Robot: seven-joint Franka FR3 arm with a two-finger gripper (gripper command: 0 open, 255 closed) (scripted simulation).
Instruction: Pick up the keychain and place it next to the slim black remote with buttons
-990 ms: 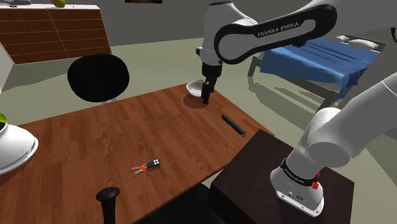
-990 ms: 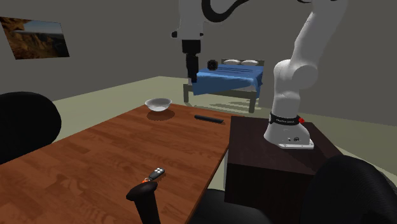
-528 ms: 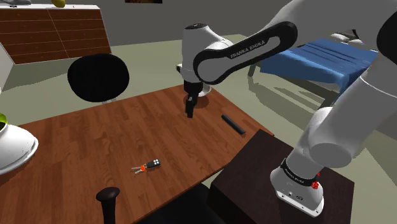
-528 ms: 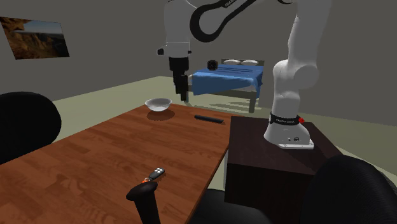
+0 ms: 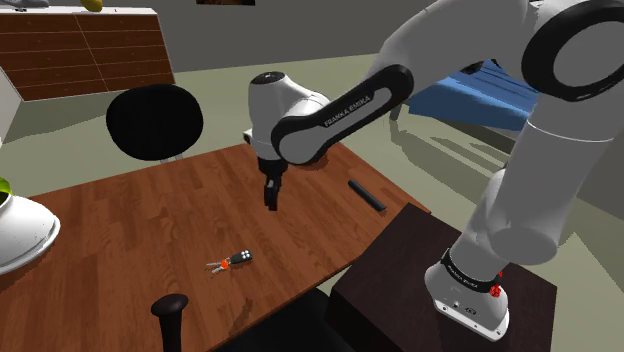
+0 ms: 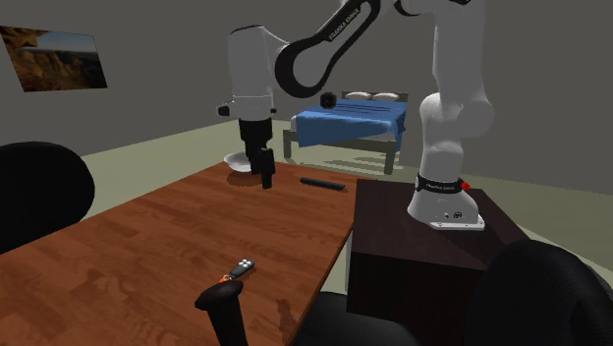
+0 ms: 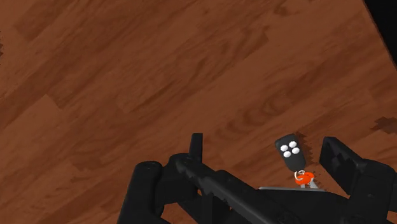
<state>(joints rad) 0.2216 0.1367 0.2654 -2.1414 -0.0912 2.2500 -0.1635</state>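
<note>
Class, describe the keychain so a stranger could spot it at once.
Find the brown wooden table. Near its edge at the shoulder view's bottom lies the keychain. Unlike the long slim remote, it is a stubby black fob with white buttons and an orange ring.

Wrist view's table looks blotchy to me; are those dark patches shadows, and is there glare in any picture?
Wrist view: a few darker, ragged-edged patches on the wooden table look like shadows, and the white buttons of the keychain stand out without glare. Shoulder view: even light, no bright glare on the wood. Second exterior view: dimmer overall, with faint darker patches on the tabletop.
</note>
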